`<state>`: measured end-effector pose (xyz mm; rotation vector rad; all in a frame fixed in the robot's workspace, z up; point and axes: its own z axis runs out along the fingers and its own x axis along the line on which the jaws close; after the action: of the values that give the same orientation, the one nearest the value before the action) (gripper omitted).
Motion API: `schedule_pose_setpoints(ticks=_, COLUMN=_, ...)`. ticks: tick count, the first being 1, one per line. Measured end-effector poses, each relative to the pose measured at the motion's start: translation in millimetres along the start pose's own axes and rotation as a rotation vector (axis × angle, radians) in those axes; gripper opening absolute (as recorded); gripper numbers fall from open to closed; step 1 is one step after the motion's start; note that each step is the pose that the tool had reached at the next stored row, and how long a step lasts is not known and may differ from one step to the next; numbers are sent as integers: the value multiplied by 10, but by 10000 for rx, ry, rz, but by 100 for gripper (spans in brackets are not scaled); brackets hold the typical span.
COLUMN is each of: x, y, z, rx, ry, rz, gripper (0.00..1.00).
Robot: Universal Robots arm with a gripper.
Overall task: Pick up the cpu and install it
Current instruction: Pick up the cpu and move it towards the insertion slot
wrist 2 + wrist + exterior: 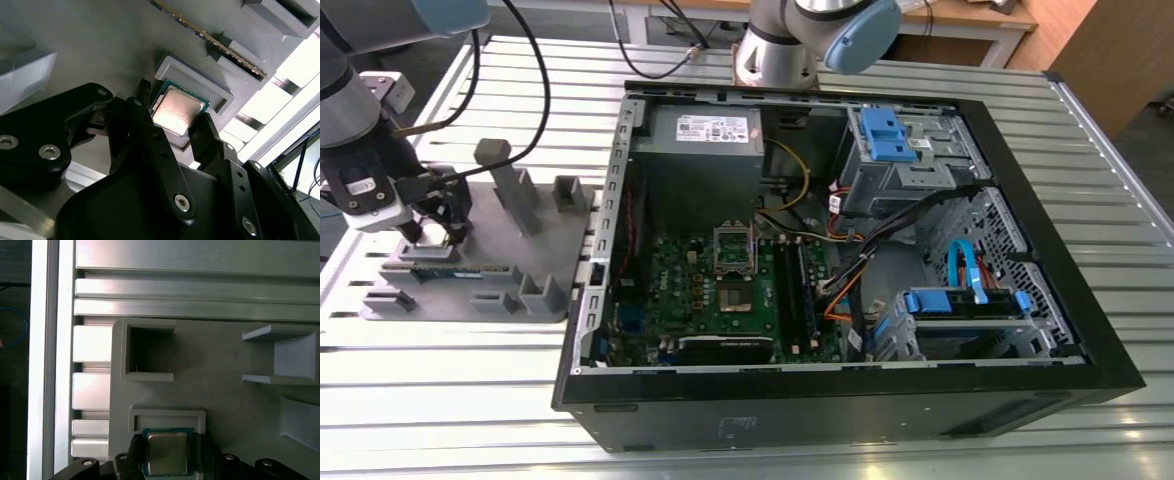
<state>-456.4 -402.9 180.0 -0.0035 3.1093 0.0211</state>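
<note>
Second wrist view: gripper (174, 120) astride the cpu (179, 109).
Fingers (141, 111) stand spread, one close at each side of the cpu, which lies flat in a pocket of the grey tray (100, 45). In the exterior view the tray sits on the desk (454, 400), at the exterior view's left of the open computer case (1067, 330).

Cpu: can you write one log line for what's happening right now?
end effector | at cpu | cpu in grey holder | not installed

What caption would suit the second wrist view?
Gripper at the silver chip, which lies in its grey holder.
</note>
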Motion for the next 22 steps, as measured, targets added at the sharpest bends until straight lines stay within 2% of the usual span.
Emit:
schedule_pose_setpoints(ticks=4, x=0, y=0, z=0, rx=34, ry=0, rz=-1, gripper=57)
schedule_pose_setpoints(ticks=9, x=-1, y=1, z=-12, rx=34, ry=-1, rz=-1, gripper=57)
schedule_pose_setpoints(ticks=15, x=27, y=0, z=-14, rx=-11, ry=-1, rz=1, gripper=57)
schedule_pose_setpoints(ticks=22, x=26, y=-3, z=-17, rx=-18, ry=-1, rz=1, gripper=57)
